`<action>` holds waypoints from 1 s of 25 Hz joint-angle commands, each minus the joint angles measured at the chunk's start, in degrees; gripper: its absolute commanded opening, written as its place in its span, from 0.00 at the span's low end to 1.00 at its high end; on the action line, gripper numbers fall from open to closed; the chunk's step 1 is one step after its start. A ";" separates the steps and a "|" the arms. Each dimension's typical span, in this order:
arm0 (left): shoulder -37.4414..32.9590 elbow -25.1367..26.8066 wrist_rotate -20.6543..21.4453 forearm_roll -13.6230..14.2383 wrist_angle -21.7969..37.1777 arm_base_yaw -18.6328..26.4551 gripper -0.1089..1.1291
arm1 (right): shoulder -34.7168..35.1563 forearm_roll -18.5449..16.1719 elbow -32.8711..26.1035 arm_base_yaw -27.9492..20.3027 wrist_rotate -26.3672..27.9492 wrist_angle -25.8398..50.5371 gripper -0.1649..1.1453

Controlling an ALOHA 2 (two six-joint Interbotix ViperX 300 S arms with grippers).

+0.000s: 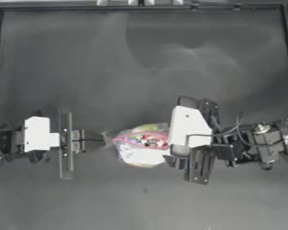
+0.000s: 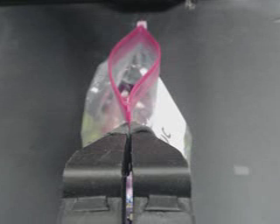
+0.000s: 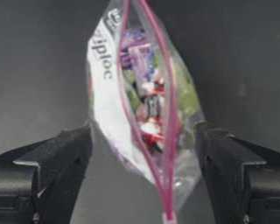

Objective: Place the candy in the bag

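Counter point(image 1: 140, 58), dark. Bag point(image 1: 140, 146) resting on it, between the two arms.

Left end effector point(image 1: 97, 140) clamped on the bag's pink-strip end. Right end effector point(image 3: 143, 151) spread wide, jaws either side of the bag's far end, not clearly touching.

Bag looks light, limp, slippery; best pinched at the stiffer strip.

Wrist views show the mouth parted; top view does too. Candy spotted inside.

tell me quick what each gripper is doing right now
Left gripper: shut on the bag's pink closure strip at one end.
Right gripper: open, jaws on either side of the bag, holding nothing.
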 commanded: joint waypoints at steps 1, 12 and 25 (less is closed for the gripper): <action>-1.67 -0.53 0.00 0.00 -0.18 0.18 0.19 | -2.11 -0.35 -0.62 0.09 -0.09 -0.18 0.86; -1.58 -1.05 0.00 0.26 0.70 0.44 0.79 | -2.20 -1.05 -0.53 0.00 -0.09 -0.18 0.86; -6.15 -0.53 0.26 0.35 8.09 2.11 0.89 | -5.36 -1.76 2.29 0.00 0.88 -0.18 0.86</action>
